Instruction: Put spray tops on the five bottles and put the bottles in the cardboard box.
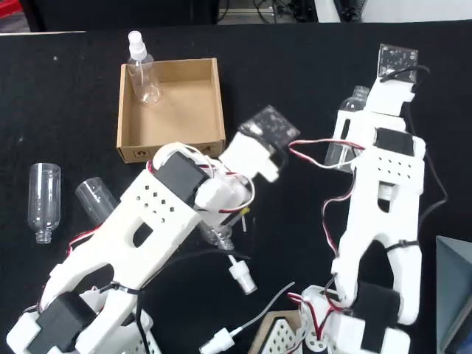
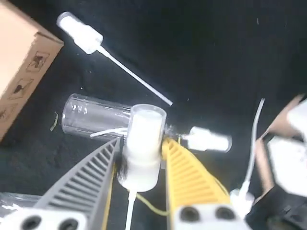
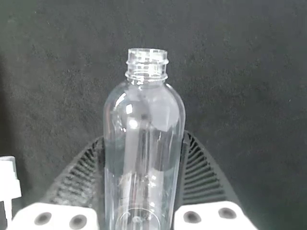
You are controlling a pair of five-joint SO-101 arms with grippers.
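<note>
My left gripper is shut on a white spray top, its tube hanging toward the wrist. Just beyond lies a clear open bottle on its side. Two loose spray tops rest on the black table nearby. My right gripper is shut on a clear open bottle, neck pointing away; from above this bottle is at the right. The cardboard box holds one bottle with a spray top. Two open bottles lie at the left.
Two spray tops lie near the front between the arm bases. A small perforated cardboard piece sits at the front edge. A grey-blue object stands at the right edge. Another spray top shows beside my right gripper.
</note>
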